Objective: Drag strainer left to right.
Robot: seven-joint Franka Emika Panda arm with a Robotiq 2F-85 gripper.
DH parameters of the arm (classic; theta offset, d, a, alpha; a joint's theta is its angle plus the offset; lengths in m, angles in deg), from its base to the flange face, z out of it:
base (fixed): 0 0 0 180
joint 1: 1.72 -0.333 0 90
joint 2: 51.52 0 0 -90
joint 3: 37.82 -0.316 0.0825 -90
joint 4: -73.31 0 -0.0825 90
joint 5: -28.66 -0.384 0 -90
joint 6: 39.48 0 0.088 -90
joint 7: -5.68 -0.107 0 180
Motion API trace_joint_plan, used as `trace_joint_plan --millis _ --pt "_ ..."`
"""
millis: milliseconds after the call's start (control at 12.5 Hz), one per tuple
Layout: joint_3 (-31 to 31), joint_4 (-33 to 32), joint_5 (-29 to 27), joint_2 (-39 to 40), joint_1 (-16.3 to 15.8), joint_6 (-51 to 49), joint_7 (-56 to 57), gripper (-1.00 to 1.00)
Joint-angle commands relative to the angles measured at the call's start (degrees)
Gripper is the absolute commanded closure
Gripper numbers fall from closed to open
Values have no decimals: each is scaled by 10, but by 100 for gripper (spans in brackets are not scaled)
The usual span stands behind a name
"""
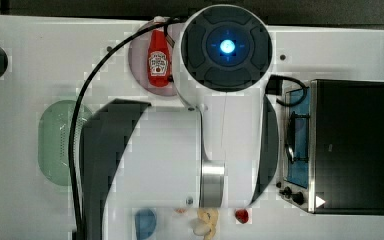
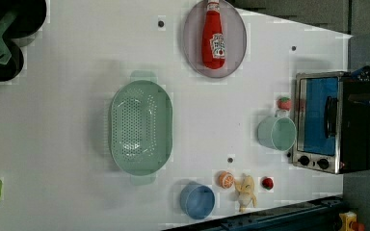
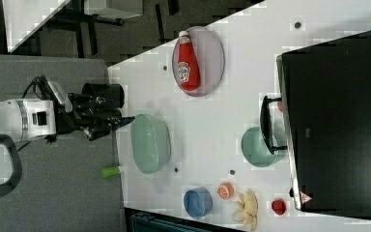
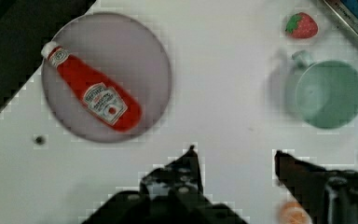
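Observation:
The strainer (image 2: pixel 141 127) is a pale green oblong colander with rows of small holes, lying on the white table left of centre in the left view. In the top view the arm covers part of the strainer (image 1: pixel 57 142). My gripper (image 3: pixel 124 119) hangs well above the table; in the right view it appears beside the strainer's (image 3: pixel 149 143) upper left end, apart from it. In the wrist view the gripper (image 4: pixel 235 161) is open, its two dark fingers (image 4: pixel 189 163) spread wide with nothing between them.
A ketchup bottle (image 2: pixel 213 38) lies on a grey plate (image 2: pixel 191 48). A mint-green cup (image 2: pixel 277 134) stands by the toaster oven (image 2: pixel 330 122). A blue bowl (image 2: pixel 197 201), an orange slice (image 2: pixel 226 179), a banana (image 2: pixel 245 191) and a strawberry (image 2: pixel 284 103) lie nearby.

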Motion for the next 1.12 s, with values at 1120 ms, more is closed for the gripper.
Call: trace_joint_plan --millis 1120 --pt "-274 -125 -13 -64 -34 27 -373 -100"
